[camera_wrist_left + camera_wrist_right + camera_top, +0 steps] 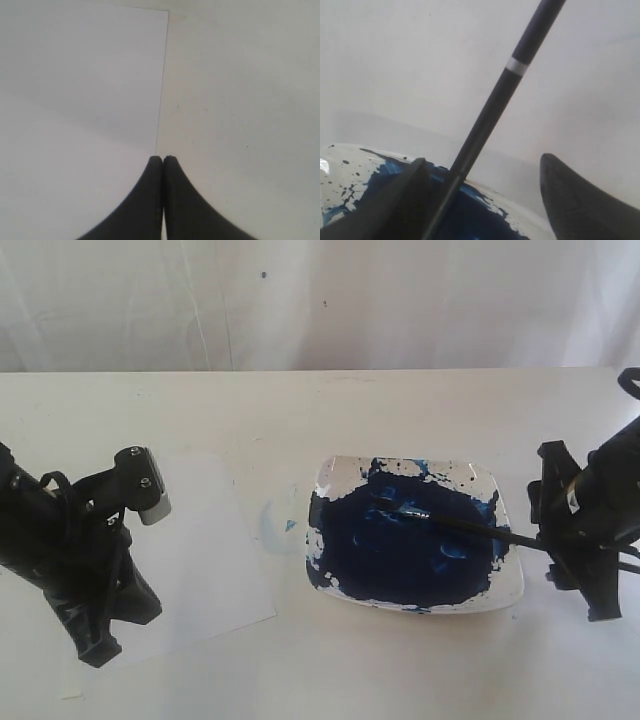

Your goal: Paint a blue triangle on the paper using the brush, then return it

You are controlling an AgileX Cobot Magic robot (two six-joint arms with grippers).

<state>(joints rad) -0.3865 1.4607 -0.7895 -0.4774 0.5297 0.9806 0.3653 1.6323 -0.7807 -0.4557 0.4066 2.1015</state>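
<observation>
In the exterior view, locate the brush (460,525) lying across the plate (468,476), tip in the paint (400,555), handle reaching right to the right gripper (550,540); the paper (210,560) lies left. In the left wrist view, note the left gripper (163,159) pinched closed at the paper's edge. In the right wrist view, the jaws stand wide around the handle.

No legible text, label, brand, number or sign in any of the three views. Blank surfaces on paper (215,560), plate (340,478) and brush (470,527) alike.
</observation>
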